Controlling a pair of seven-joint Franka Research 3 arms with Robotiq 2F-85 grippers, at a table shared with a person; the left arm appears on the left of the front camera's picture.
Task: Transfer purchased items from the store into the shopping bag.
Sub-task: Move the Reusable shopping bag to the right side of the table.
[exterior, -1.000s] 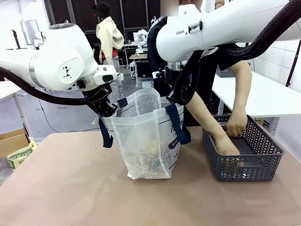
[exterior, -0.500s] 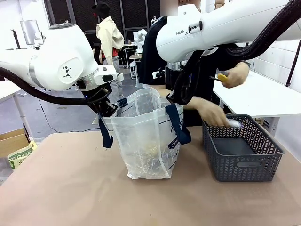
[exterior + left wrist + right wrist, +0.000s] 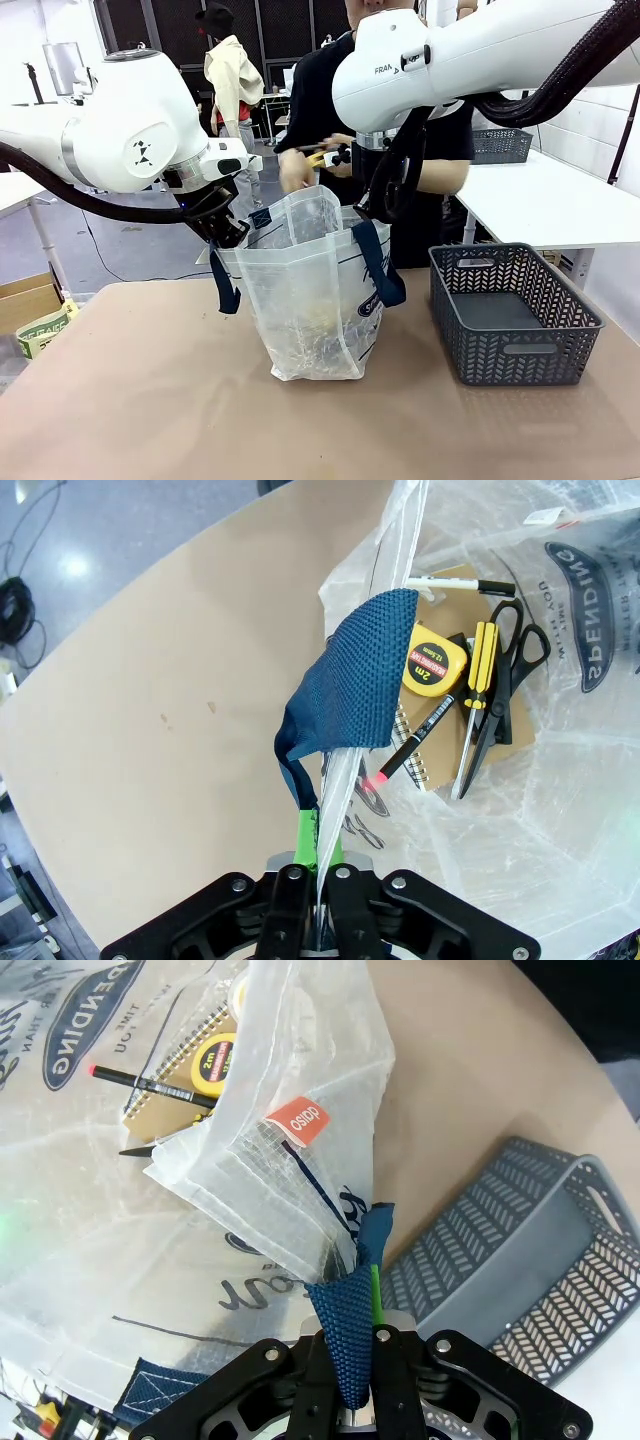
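Ok so from my seat: left gripper (image 3: 318, 850) is clamped tight on the rim of the shopping bag (image 3: 310, 290). Thin film and the tail of a navy strap (image 3: 350, 670) are pinched between its green pads, and that arm comes in from the bag's left with the wrist tipped down at the rim. Right gripper (image 3: 358, 1335) is closed on the second strap (image 3: 345, 1360) at the opposite rim, with its arm passing high over the bag and the wrist dropping down to it. Between them the bag's mouth is held wide. The bag is crinkly translucent white film with woven navy handles and navy lettering, standing upright on the tan table (image 3: 140, 400). On the bag's floor are purchased items (image 3: 470, 690): yellow tape measure (image 3: 435, 658), black-handled scissors (image 3: 510, 675), yellow-handled screwdriver (image 3: 483, 665), white marker (image 3: 460, 583), and a red-tipped black pen (image 3: 418, 738) across a tan spiral notebook (image 3: 160, 1100). A person's hand (image 3: 297, 170) is just above the bag's mouth holding something yellow and dark, can't tell what. The store (image 3: 515, 355), a dark grey basket with herringbone lattice walls, sits near the bag's right side, not touching.
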